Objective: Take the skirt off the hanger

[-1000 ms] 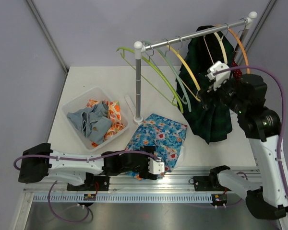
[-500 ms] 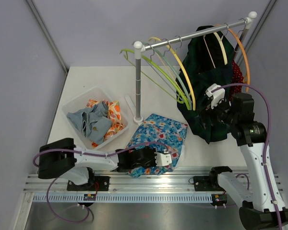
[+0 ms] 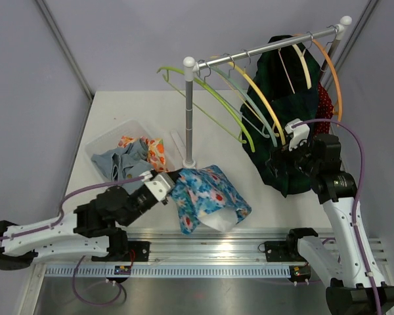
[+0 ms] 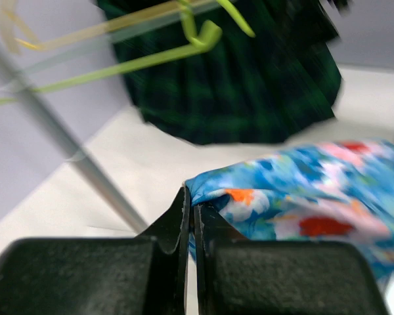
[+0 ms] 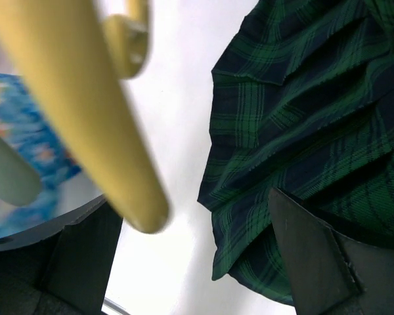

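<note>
Counter (image 3: 118, 111): pale, carrying the rack (image 3: 188, 111) and the bin (image 3: 90, 156); nothing plaid lying on it.
Rack: upright at the back, rail strung with bare hangers (image 4: 203, 38) in green, grey-blue and yellow; loaded only at the right end.
Skirt (image 3: 295, 105): dark green plaid, draped from a hanger (image 3: 306, 65) at the rail's right end, hem close to the counter. Not yet off, so the main step is judged to lie ahead: grip, lift clear of the hanger, set down.
Cloth: blue floral, lifted off the counter in front of the rack's foot, hanging from the left tool. Cannot be told whether it is a skirt that came off this rack.
Bin: clear plastic, left of the rack, holding crumpled clothes.
Right tool (image 5: 194, 210): spread wide and empty, level with the skirt's lower half. One finger lies against or just beside the plaid, contact uncertain. A yellow hanger (image 5: 85, 111) crosses close in front in the wrist view.
Left tool (image 4: 190, 203): pinched tight on a corner of the cloth, fabric fold caught between the fingers; well apart from the skirt.
Outlook: likely calls for the right tool to close on the plaid, with some risk of snagging the neighbouring hangers crowded beside it.
</note>
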`<state>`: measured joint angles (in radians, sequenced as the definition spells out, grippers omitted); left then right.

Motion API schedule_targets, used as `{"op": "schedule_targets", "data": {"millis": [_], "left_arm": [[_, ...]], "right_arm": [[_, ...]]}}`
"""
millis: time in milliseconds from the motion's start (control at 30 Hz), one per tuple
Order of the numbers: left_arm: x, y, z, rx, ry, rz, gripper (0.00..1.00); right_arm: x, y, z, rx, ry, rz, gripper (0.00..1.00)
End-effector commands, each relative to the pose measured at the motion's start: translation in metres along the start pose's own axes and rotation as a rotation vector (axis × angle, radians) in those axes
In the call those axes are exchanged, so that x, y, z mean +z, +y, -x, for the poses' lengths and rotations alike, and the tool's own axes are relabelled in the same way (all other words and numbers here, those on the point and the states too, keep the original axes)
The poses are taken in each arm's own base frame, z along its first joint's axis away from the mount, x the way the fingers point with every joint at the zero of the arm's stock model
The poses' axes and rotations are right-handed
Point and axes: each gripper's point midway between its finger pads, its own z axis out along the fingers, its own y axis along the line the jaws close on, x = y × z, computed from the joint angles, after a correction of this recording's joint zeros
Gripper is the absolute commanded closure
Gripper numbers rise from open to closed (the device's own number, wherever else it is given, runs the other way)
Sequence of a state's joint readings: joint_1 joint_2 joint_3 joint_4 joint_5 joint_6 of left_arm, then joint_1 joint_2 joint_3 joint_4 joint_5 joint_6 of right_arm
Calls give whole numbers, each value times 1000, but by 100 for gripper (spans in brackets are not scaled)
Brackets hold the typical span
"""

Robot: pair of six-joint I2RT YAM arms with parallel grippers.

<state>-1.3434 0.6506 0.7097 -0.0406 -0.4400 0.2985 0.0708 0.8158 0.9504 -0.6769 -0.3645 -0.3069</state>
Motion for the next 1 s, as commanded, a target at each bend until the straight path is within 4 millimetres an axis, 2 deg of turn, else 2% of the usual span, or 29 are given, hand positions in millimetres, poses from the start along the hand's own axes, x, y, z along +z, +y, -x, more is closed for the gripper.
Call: {"op": "schedule_targets", "data": {"millis": [0, 33, 67, 300, 400, 467, 567, 633, 667, 733, 767, 800, 833, 900, 967], "left_arm": [[-33, 71, 45, 70, -26, 243, 100], [-38, 82, 51, 89, -18, 283, 100], [-49, 103, 69, 116, -20, 360, 100], [-74, 172, 127, 256, 25, 632, 100], [-86, 200, 139, 259, 11, 745, 100], [-93, 218, 135, 267, 29, 824, 100], [-93, 236, 114, 261, 85, 891, 100], [-84, 243, 87, 269, 167, 898, 100], [-88, 256, 74, 245, 192, 940, 100], [-84, 269, 43, 223, 261, 965, 100], [-89, 281, 30, 158, 249, 994, 100], [-97, 291, 9, 84, 267, 1039, 100], [-89, 289, 6, 85, 269, 1002, 100], [-93, 297, -26, 2, 301, 1024, 100], [-84, 300, -63, -72, 368, 998, 100]], "right_arm": [[-1, -14, 20, 32, -85, -77, 3], [-1, -14, 19, 35, -84, -79, 3], [-1, -16, 20, 36, -88, -85, 3], [7, -20, 5, 74, -67, -95, 3], [7, -22, 4, 81, -66, -99, 3], [7, -22, 4, 82, -66, -100, 3], [6, -23, 4, 84, -70, -105, 2], [6, -23, 3, 87, -68, -105, 2], [5, -24, 3, 87, -68, -107, 3], [4, -24, 4, 86, -73, -109, 3], [4, -25, 3, 87, -71, -113, 2], [3, -25, 4, 85, -74, -114, 2], [3, -25, 3, 85, -73, -118, 2], [2, -26, 4, 83, -75, -124, 2], [2, -26, 4, 84, -75, -123, 2]]}}
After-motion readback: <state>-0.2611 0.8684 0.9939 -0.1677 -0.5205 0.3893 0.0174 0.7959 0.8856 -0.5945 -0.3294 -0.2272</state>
